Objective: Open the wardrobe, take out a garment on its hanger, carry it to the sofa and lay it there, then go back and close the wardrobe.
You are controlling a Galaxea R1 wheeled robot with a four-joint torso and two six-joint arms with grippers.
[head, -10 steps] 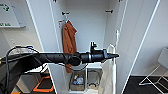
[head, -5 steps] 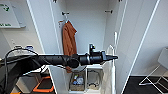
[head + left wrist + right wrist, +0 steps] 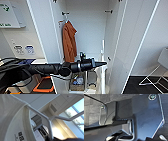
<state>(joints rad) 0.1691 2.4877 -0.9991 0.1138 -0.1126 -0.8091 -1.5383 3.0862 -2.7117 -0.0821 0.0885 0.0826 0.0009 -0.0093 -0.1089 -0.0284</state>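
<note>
The white wardrobe [image 3: 88, 30] stands open in front of me, both doors swung wide. My left arm reaches in from the left, and its gripper [image 3: 104, 63] sits at the opening's right side. A white garment [image 3: 101, 77] hangs edge-on below the gripper, with the thin white hanger [image 3: 102, 46] rising above it. In the left wrist view the hanger [image 3: 37, 111] runs close by with the garment [image 3: 12, 121] draped over it, collar label showing. The hanger's stem drops into the dark gripper [image 3: 50, 138], which is shut on it.
An orange hooded garment [image 3: 69, 42] hangs at the wardrobe's left side. A box of small items [image 3: 78, 82] sits on its floor. The open right door [image 3: 130, 45] is close beside the gripper. A white chair [image 3: 160, 72] stands at the right, an orange-framed object [image 3: 43, 86] low left.
The left gripper has drawn back toward the left and sunk a little, bringing the white garment and hanger with it. The orange garment hangs as before.
</note>
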